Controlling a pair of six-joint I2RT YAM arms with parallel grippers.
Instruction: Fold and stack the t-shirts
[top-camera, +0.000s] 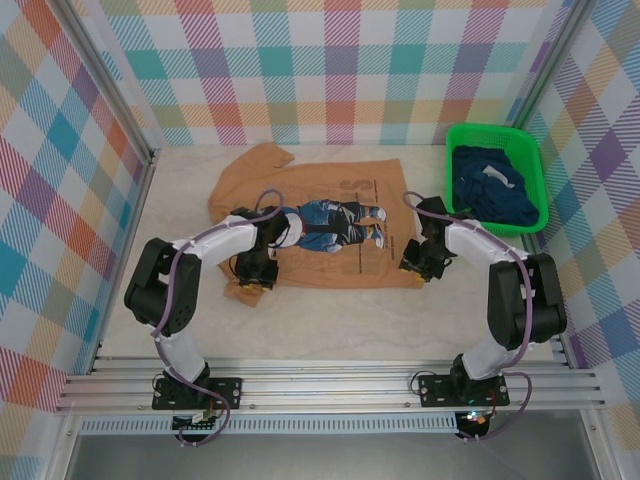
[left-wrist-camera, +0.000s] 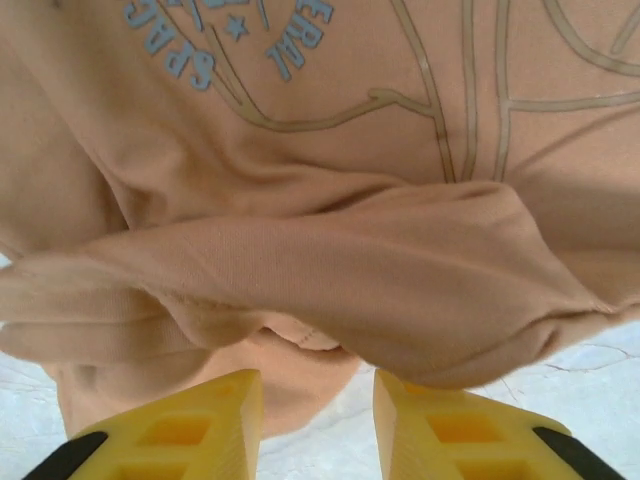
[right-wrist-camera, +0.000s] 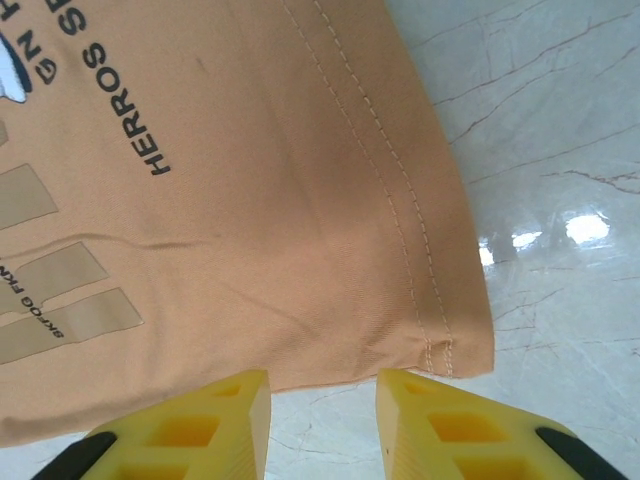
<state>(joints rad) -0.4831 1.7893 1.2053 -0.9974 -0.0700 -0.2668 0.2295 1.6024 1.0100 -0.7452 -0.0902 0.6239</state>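
- The tan shirt (top-camera: 340, 190) lies spread, print side up, in the middle of the counter (top-camera: 330, 320). Its figure print (top-camera: 335, 222) runs sideways, from 9 to 3 o'clock.
- The left tool (top-camera: 255, 280) sits low at the shirt's 7 o'clock corner, where the cloth is bunched.
- In the left wrist view, the left tool (left-wrist-camera: 318, 385) has its yellow fingers (left-wrist-camera: 210, 420) parted. Bare counter shows between them and nothing is gripped. A rolled fold of the tan shirt (left-wrist-camera: 330, 280) lies just ahead of the tips, at 12 o'clock.
- The right tool (top-camera: 412, 265) is at the shirt's 4 o'clock corner.
- In the right wrist view, the right tool (right-wrist-camera: 323, 385) is likewise partly open and holds nothing. The stitched hem corner of the tan shirt (right-wrist-camera: 250, 200) lies flat at the fingertips.
- The navy shirts (top-camera: 490, 190) lie heaped in the green basket (top-camera: 490, 128) at 2 o'clock on the counter, well apart from the tan shirt.
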